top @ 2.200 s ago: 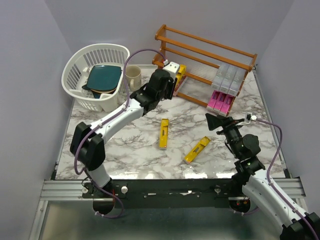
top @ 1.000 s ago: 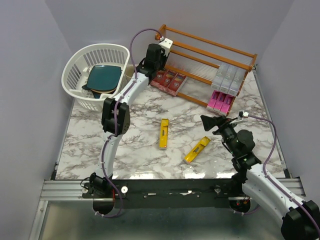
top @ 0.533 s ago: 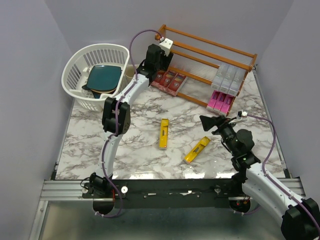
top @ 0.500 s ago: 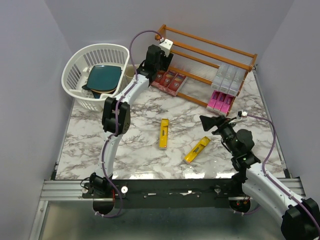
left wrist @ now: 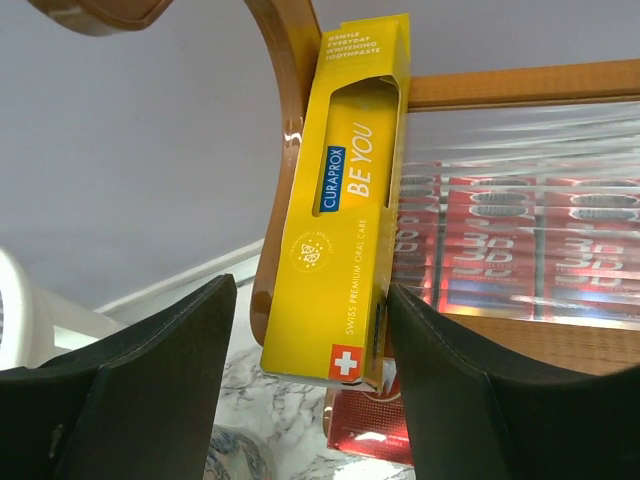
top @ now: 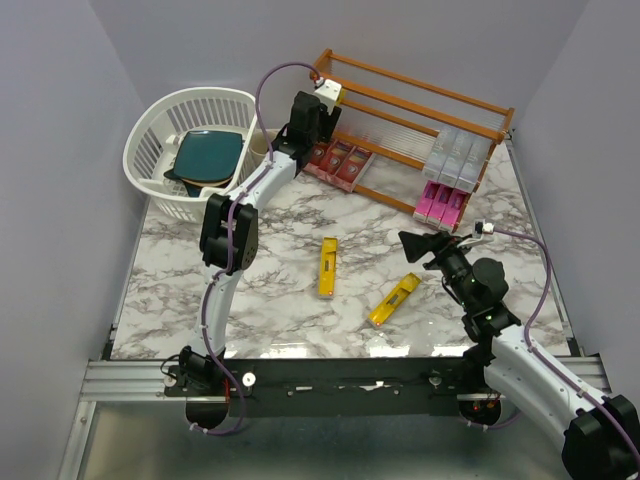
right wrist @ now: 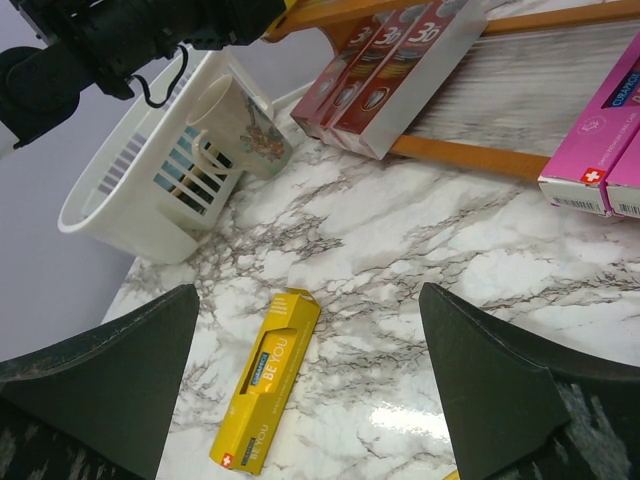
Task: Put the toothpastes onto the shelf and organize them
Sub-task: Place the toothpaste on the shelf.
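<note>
SHELF END: The left claw (left wrist: 312, 288) hangs at the left end of the shelf (top: 420, 88), jaws apart on either side of a yellow carton (left wrist: 340, 200). A sliver of gap shows beside one finger. The carton lies on the sloping shelf against its curved side post, long axis running front to back, far end turned slightly right; which tier bears it cannot be told. Its face reads "GENTLE EVERYDAY WHITENING TOOTHPASTE" at the top, then "CURAPROX BE YOU" and "SWISS PREMIUM ORAL CARE", with a white cross on red at the lower end.

Three red cartons (right wrist: 400, 60) marked "30" lie side by side on the shelf's lowest tier at that same end, long axes running front to back. Pink cartons (top: 440, 205) with white crosses sit at the right of the lowest tier, with silver-grey cartons (top: 455, 155) on the tier above them.

In front of the shelf, two loose yellow cartons (top: 327, 266) lie flat on the marble worktop (top: 270, 290), one pointing almost straight at the shelf, the other (top: 394, 300) slanted. The right claw (right wrist: 307, 288) hovers near them, spread wide and holding nothing
</note>
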Action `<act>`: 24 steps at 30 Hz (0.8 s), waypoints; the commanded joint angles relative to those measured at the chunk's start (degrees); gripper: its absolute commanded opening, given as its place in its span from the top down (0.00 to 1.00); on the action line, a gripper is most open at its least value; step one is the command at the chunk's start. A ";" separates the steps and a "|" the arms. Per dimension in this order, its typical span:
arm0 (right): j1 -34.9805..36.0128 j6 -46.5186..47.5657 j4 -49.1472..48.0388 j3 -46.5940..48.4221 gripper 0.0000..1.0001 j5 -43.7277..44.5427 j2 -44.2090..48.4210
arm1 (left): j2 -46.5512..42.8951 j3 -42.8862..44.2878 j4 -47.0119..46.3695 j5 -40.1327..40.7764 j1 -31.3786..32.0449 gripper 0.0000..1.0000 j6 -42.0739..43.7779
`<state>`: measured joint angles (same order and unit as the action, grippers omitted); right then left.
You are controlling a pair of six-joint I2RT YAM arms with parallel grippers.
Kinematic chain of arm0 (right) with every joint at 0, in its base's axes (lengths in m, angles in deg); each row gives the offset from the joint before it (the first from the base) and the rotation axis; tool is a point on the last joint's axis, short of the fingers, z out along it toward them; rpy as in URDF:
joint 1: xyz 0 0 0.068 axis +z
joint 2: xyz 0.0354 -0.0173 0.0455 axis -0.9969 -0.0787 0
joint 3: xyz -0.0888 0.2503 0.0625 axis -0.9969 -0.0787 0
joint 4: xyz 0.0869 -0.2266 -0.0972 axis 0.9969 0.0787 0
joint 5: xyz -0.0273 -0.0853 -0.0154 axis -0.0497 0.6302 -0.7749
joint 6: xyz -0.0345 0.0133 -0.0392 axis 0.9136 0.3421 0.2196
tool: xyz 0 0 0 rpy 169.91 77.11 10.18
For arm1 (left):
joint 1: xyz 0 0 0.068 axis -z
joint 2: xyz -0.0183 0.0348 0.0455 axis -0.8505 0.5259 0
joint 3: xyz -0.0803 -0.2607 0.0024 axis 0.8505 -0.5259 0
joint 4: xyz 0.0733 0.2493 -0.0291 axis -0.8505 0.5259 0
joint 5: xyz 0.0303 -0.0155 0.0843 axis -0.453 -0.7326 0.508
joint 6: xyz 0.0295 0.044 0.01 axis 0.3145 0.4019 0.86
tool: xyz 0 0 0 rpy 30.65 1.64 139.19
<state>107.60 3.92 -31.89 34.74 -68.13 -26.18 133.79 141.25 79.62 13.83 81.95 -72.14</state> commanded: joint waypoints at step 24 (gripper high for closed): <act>-0.05 2.57 -0.78 2.75 0.00 -3.38 -3.01 | -23.01 -16.86 -2.75 -1.12 2.51 0.01 -11.21</act>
<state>107.60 5.25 -31.87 34.96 -69.05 -27.91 120.43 131.65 79.18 13.44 83.07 -76.86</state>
